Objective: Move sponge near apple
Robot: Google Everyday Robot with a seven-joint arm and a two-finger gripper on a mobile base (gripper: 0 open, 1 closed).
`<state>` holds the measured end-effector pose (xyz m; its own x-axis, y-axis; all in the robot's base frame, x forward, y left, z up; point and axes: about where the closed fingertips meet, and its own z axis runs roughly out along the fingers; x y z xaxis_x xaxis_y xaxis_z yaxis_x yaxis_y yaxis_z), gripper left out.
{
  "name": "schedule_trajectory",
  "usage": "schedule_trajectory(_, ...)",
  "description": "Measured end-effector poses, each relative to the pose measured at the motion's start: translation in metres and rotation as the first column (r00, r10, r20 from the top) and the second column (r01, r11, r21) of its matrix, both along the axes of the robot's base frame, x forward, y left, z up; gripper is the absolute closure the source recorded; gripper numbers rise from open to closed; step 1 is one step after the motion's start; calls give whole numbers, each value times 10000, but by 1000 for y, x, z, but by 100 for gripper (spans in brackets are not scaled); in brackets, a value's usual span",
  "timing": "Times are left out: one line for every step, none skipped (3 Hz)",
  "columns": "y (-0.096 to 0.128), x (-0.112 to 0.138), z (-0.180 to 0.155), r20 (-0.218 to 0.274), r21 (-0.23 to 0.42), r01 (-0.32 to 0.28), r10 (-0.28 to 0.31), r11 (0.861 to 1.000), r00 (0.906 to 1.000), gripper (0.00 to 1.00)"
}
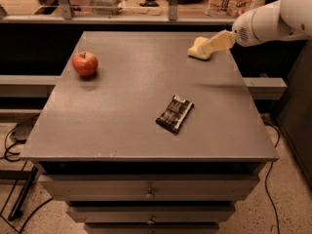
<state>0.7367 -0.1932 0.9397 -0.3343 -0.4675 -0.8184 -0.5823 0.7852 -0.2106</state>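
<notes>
Grey table (126, 111) on speckled floor (287, 199) — gripper (207, 47) at sponge (195, 51), far-right corner.

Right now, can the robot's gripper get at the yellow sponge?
Probably yes. The gripper hangs right at the sponge near a far corner of the table, and nothing lies between them; the wrapper and apple sit well away.

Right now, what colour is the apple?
Red apple, camera view; claw by the sponge, far right.
</notes>
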Motion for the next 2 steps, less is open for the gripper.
schedule_trajectory(0, 0, 0, -1, 0, -1, 1, 10000, 10000, 0)
schedule_trajectory(17, 15, -9, 19, -74, -410, 411, 9991, 9992, 0)
